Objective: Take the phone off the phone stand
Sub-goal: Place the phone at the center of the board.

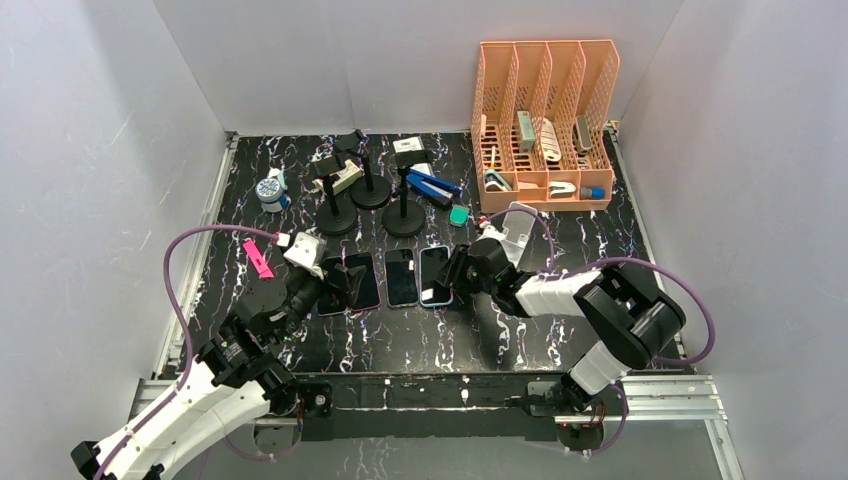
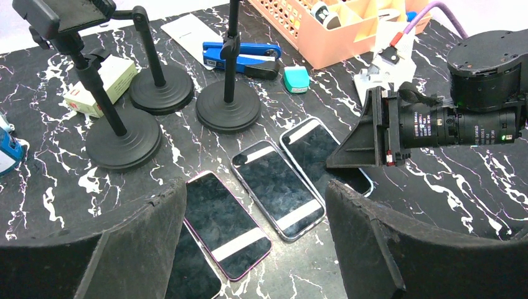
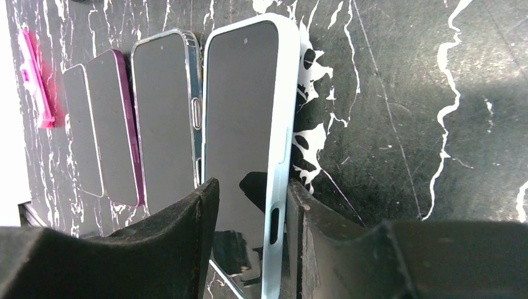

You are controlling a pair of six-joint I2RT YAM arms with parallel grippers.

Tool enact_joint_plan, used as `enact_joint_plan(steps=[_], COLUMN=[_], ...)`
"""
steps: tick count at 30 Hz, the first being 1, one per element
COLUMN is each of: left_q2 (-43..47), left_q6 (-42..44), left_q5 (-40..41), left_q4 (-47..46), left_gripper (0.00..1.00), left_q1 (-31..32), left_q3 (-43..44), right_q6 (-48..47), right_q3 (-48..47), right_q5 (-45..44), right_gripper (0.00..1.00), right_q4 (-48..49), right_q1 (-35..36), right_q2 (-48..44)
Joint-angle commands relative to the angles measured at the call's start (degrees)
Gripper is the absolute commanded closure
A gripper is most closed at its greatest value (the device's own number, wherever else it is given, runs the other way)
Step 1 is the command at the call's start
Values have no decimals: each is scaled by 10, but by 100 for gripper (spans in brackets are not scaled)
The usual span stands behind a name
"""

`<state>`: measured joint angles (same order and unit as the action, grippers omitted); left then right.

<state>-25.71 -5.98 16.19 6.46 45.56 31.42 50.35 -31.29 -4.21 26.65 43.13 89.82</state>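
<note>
1. Where four phones [image 1: 401, 277] lie flat in a row at the centre of the top view, the pale-blue-cased phone [image 1: 435, 276] is the rightmost, on the black marbled worktop [image 1: 420, 345].
2. Right gripper [image 3: 249, 187]: fingers straddle that phone's right long edge in the right wrist view, one over the screen and one just outside the case; whether they pinch it cannot be told.
3. Left gripper [image 2: 255, 199]: fingers spread wide over the phones at the left of the row.
4. Three phone stands [image 1: 403, 215]: upright, upper middle of the top view, apart from the row.

Black-and-white arms [image 1: 560, 292], looping purple cables [image 1: 166, 268], black jaws
</note>
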Motion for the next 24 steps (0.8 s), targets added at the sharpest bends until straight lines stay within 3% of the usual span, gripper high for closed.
enact_joint_plan(steps=[1, 13, 24], left_q2=[-1, -1, -2], left_q6=[6, 6, 7], left_q5=[1, 0, -2], left_q4=[-8, -7, -7], left_gripper=[21, 21, 21], left_q1=[1, 1, 1], left_q3=[-7, -8, -7], right_q6=[-21, -39, -77], right_q3=[-14, -21, -9], right_q5=[-18, -30, -20], right_gripper=[48, 44, 43], right_q4=[-21, -57, -97], right_q1=[-4, -4, -4], right_q2=[-23, -31, -92])
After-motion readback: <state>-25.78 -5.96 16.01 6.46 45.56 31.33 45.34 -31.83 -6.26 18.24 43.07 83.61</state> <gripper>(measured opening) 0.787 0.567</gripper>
